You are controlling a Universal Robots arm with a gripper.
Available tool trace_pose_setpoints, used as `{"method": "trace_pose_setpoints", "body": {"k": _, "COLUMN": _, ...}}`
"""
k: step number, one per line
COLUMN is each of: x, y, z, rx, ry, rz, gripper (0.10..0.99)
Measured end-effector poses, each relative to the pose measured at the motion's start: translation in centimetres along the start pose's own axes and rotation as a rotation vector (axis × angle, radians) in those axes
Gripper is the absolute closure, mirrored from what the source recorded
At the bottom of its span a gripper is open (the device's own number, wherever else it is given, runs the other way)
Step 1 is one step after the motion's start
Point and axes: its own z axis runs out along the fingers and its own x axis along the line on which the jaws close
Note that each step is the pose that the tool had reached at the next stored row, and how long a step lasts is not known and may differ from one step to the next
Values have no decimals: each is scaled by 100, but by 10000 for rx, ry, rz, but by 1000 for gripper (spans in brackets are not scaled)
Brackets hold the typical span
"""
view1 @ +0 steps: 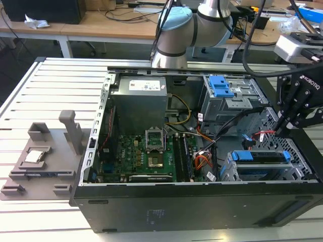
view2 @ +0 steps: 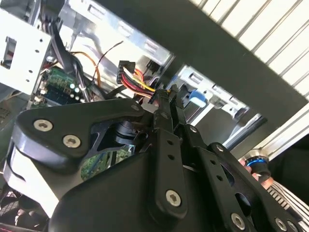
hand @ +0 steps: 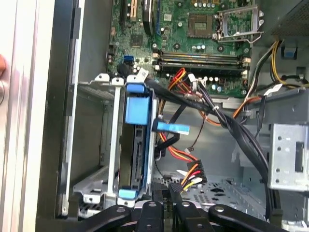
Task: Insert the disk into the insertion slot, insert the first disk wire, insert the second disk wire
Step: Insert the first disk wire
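The pincer (view2: 170,96) has its fingers pressed close, seemingly pinching the black plug (hand: 170,186) of the coloured wire (hand: 190,171). Just beyond, the disk (hand: 137,150) sits in the slot (hand: 96,176), at the case's (view1: 151,212) 4 o'clock in the exterior view. To do this well, keep the plug square to the disk's edge, push straight, and avoid the slack red cable (view1: 262,133) at the pincer's 9 o'clock.

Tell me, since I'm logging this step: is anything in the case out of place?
The disk sits in the insertion slot, but a red-yellow-black wire connector is held by the pincer beside it, plugged into nothing.
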Motion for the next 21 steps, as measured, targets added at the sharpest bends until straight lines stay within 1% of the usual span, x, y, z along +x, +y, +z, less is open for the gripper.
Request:
{"method": "trace_pose_setpoints", "body": {"k": 1, "x": -1, "y": 23, "z": 1, "rx": 0, "ry": 1, "rz": 0, "gripper": 918}}
{"method": "trace_pose_setpoints", "body": {"k": 4, "x": -8, "y": 127, "z": 6, "rx": 0, "ry": 0, "rz": 0, "gripper": 918}}
{"method": "trace_pose_setpoints", "body": {"k": 7, "x": -12, "y": 189, "z": 9, "rx": 1, "ry": 0, "rz": 0, "gripper": 918}}
{"method": "trace_pose_setpoints", "body": {"k": 8, "x": -14, "y": 224, "z": 10, "rx": 0, "ry": 0, "rz": 0, "gripper": 918}}
{"method": "trace_pose_setpoints", "body": {"k": 11, "x": -17, "y": 273, "z": 13, "rx": 0, "ry": 0, "rz": 0, "gripper": 918}}
{"method": "trace_pose_setpoints", "body": {"k": 13, "x": -17, "y": 287, "z": 13, "rx": 0, "ry": 1, "rz": 0, "gripper": 918}}
{"method": "trace_pose_setpoints", "body": {"k": 18, "x": -16, "y": 287, "z": 14, "rx": 1, "ry": 0, "rz": 0, "gripper": 918}}
{"method": "trace_pose_setpoints", "body": {"k": 21, "x": 14, "y": 289, "z": 16, "rx": 0, "ry": 1, "rz": 0, "gripper": 918}}
